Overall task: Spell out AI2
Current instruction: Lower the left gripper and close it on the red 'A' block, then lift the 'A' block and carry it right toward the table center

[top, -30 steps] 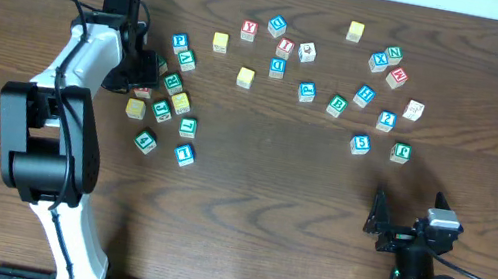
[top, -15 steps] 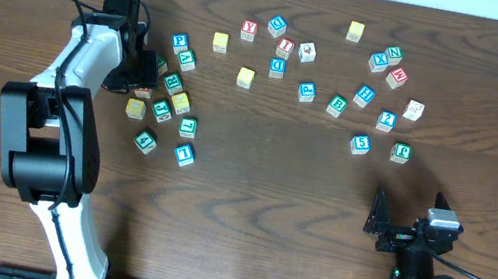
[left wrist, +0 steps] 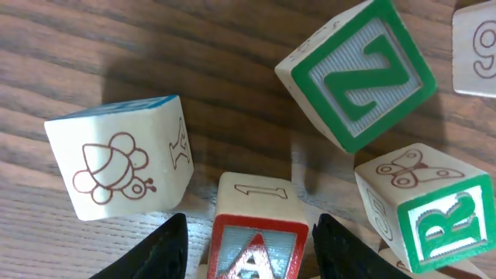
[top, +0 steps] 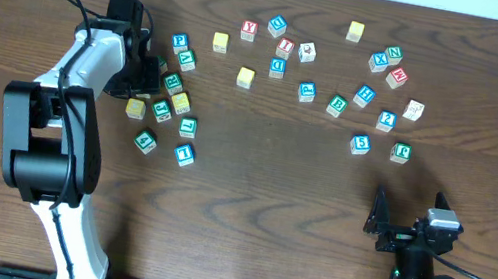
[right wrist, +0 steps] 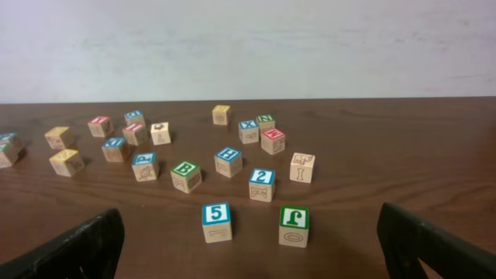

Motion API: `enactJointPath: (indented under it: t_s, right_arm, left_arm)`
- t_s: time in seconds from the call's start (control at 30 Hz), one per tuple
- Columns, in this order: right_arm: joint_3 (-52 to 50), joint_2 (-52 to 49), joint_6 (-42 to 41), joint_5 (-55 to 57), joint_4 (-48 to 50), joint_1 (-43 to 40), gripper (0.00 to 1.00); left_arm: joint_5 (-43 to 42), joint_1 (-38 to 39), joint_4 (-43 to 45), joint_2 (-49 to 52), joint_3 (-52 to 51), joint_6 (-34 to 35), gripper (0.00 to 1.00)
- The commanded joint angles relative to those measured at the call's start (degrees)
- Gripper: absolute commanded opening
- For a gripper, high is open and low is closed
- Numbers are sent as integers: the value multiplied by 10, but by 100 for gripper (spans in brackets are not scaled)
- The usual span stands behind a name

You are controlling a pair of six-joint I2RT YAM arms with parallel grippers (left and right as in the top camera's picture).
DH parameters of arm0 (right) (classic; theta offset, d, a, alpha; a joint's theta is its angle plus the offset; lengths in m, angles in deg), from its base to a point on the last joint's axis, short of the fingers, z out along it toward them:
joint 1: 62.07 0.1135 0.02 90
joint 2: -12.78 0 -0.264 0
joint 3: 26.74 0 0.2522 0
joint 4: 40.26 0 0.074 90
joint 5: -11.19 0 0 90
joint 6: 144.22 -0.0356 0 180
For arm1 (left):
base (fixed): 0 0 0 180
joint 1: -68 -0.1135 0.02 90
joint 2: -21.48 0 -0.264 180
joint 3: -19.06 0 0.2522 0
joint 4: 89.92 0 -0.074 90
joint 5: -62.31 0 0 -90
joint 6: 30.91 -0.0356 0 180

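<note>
step in hand: picking up the 1st letter. left gripper (left wrist: 249,242) sits low in the left cluster w/ jaws either side of the red a cube (left wrist: 252,260); one jaw looks abt touching, thin gap at the other, so can't tell if the pinch is made. green n cube (left wrist: 356,74) crowds close. next: firm grip, lift straight up, carry to bare table (top: 267,214). red i cube (top: 286,46) and blue 2 cube (top: 386,120) sit untouched. right gripper (right wrist: 248,232) is parked, jaws wide apart.

Brown table (right wrist: 403,147), blue "2" cube (right wrist: 262,177) among scattered cubes (right wrist: 186,175), end effector (right wrist: 249,252) spread wide
</note>
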Motion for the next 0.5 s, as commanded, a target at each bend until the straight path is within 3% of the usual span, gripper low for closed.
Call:
enactJointPath:
  t_s: [0.0, 0.23, 0.47]
  right_arm:
    - [-1, 4, 7, 0, -2, -3, 99]
    - [-1, 4, 7, 0, -2, -3, 99]
    - [-1, 4, 7, 0, -2, -3, 99]
  left_arm:
    - [12, 1, 9, 11, -13, 3, 52]
    - [12, 1, 32, 11, -31, 3, 50]
    - [12, 1, 42, 10, -31, 3, 39]
